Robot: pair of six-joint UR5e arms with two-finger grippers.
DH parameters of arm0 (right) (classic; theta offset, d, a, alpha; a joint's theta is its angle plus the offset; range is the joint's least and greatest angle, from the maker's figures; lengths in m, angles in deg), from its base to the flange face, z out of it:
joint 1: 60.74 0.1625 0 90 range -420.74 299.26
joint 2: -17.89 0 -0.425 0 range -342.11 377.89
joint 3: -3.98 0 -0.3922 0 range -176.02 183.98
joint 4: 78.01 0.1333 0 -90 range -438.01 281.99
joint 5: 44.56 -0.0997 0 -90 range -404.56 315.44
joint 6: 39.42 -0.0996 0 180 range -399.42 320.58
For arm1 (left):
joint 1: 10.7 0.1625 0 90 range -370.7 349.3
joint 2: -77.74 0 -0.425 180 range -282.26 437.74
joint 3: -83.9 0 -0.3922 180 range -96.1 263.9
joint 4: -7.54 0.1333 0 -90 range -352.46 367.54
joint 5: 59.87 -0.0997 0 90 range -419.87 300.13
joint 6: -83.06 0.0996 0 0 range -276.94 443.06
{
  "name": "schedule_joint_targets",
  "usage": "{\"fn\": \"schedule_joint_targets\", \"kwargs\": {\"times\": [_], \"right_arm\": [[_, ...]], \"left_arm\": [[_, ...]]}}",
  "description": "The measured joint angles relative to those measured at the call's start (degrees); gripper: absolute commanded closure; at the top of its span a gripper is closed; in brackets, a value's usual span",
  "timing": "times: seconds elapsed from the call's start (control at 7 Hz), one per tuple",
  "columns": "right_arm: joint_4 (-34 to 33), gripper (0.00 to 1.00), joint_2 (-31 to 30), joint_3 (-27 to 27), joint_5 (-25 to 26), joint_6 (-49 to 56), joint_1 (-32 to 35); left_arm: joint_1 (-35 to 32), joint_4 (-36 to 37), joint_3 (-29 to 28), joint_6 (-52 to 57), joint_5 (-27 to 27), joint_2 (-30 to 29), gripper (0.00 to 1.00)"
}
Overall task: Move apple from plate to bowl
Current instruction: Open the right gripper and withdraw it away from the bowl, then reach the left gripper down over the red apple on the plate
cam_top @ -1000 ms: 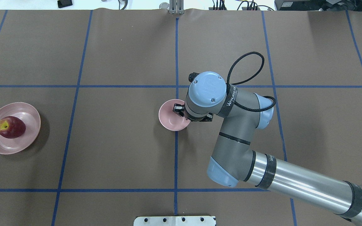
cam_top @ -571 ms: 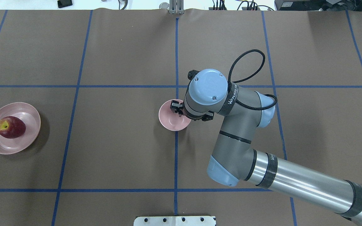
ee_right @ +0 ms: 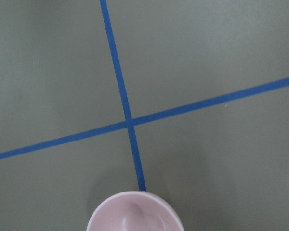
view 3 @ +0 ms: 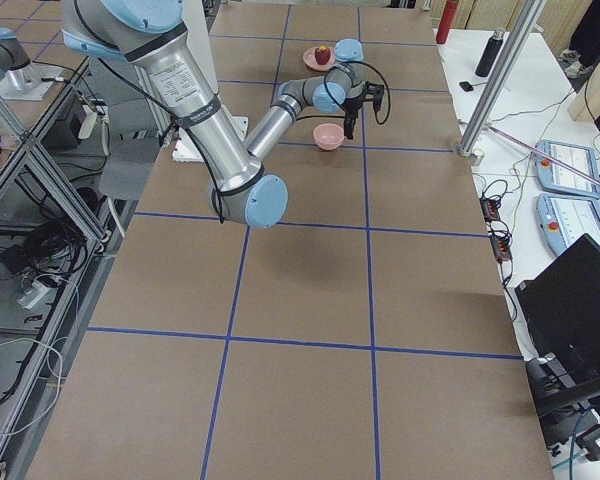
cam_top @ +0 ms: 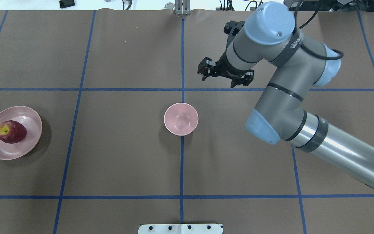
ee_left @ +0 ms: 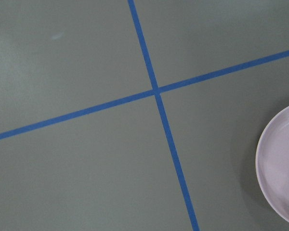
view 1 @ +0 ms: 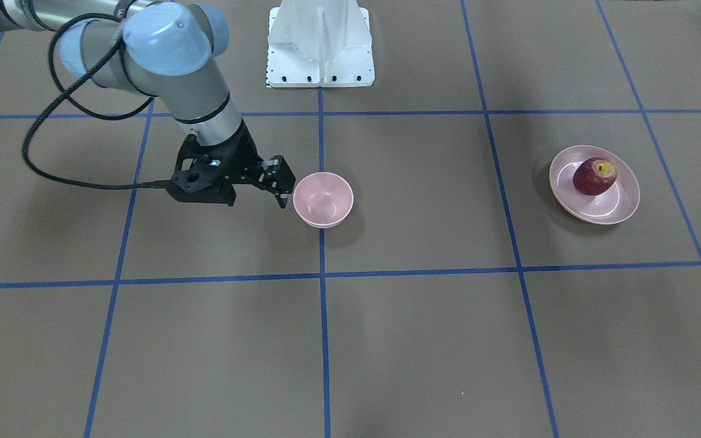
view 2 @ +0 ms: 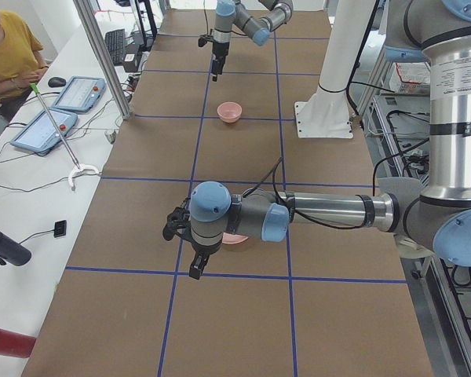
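The apple (cam_top: 11,131) sits on the plate (cam_top: 32,121), well apart from the bowl (cam_top: 181,119); we see the right gripper (cam_top: 221,78) aloft, jaws spread, and the left gripper (view 2: 195,265) likewise

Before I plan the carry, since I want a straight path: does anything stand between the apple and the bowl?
Nothing visible does. Between the apple on the plate and the bowl lies only bare brown table with a blue tape line.

The right edge crops the plate (ee_left: 282,166); the bottom edge crops perhaps half the bowl (ee_right: 135,216).
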Motion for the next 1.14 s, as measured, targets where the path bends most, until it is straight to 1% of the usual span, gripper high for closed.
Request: {"fn": "schedule_joint_targets", "kwargs": {"times": [0.14,0.29,0.43,0.57,0.86,1.14], "right_arm": [[-2.93,0.0,-2.55,0.0,-2.09,9.74,4.85],[-6.0,0.0,-5.37,0.09,-3.42,20.43,9.44],[-7.93,0.0,-8.87,0.3,-5.36,30.99,14.01],[-8.6,0.0,-13.0,0.68,-8.23,40.42,18.54],[-8.82,0.0,-22.83,1.44,-13.59,59.52,28.36],[-8.92,0.0,-32.24,1.38,-15.42,74.56,37.08]], "left_arm": [[0.0,-0.76,-0.14,0.15,1.6,-0.08,0.02],[0.12,-2.99,-0.03,0.22,2.56,-0.1,0.02],[1.55,-5.23,0.09,-0.1,2.87,-0.27,0.01],[3.68,-6.28,0.23,-1.75,2.9,-0.55,0.0],[7.35,-7.07,0.66,-8.54,2.62,-1.59,0.0],[11.22,-7.82,0.83,-15.4,1.8,-3.44,0.0]]}}
